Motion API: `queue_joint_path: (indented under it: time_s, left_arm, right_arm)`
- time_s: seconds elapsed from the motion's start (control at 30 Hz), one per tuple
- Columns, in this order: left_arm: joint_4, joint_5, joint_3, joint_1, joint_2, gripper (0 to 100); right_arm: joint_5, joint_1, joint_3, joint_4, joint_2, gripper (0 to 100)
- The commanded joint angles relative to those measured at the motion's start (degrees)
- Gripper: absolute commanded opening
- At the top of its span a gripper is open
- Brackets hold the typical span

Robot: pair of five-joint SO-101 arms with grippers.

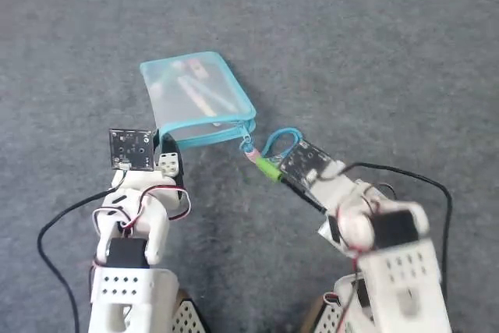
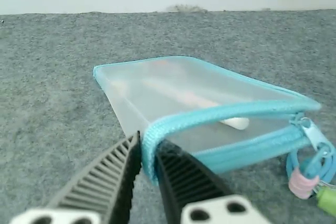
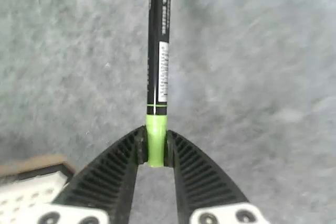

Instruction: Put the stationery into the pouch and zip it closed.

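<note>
Teal-trimmed pouch, stationery inside

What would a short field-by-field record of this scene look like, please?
pouch: translucent, teal-edged, lying on the grey carpet
stationery: some pieces already inside the pouch
zip: mouth gaping open
left gripper: shut on the pouch's teal rim
right gripper: shut on the pen's green end
pen: black barrel, outside the pouch
</note>
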Motion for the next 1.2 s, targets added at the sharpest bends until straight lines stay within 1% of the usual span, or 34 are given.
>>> queue_joint_path:
  time_s: [0.0,0.1,0.13,0.27,0.33,0.4,0.5,0.63,0.77,0.97,1.07,1.17]
  left_arm:
    - [-1.9,-0.5,-0.9,0.2,-1.1,1]
    - [-1.9,-0.5,-0.9,0.2,-1.1,1]
    - [-1.9,-0.5,-0.9,0.2,-1.1,1]
    - [-1.9,-0.5,-0.9,0.2,-1.1,1]
    - [-1.9,-0.5,-0.9,0.1,-1.1,1]
    - [-1.9,-0.5,-0.9,0.0,-1.1,1]
    - [-1.9,-0.5,-0.9,-0.1,-1.1,1]
    - [-1.9,-0.5,-0.9,-0.1,-1.1,1]
    - [-1.9,-0.5,-1.0,0.0,-1.1,1]
    - [-1.9,-0.5,-1.0,0.2,-1.1,1]
    - [-1.9,-0.5,-1.0,0.3,-1.1,1]
    - [-1.9,-0.5,-1.0,0.3,-1.1,1]
  right_arm:
    - [-0.4,-0.7,-5.0,0.7,-5.3,0.7]
    - [-3.4,-1.2,-8.3,0.6,-4.0,0.7]
    - [-4.4,-2.3,-10.1,0.8,-3.4,0.7]
    - [-9.8,-10.9,-18.5,2.2,-0.5,0.7]
    - [-11.5,-16.0,-22.2,4.0,2.9,0.7]
    - [-13.2,-19.2,-24.4,4.4,7.3,0.7]
    - [-14.5,-19.6,-26.9,3.8,13.1,0.7]
    - [-14.5,-19.7,-28.2,3.3,18.3,0.7]
    - [-14.6,-19.5,-28.0,0.4,21.1,0.7]
    - [-17.0,-19.5,-28.5,-5.1,26.5,0.7]
    - [-18.5,-19.5,-31.4,-7.2,30.9,0.7]
    - [-20.1,-19.6,-37.5,-7.3,37.0,0.7]
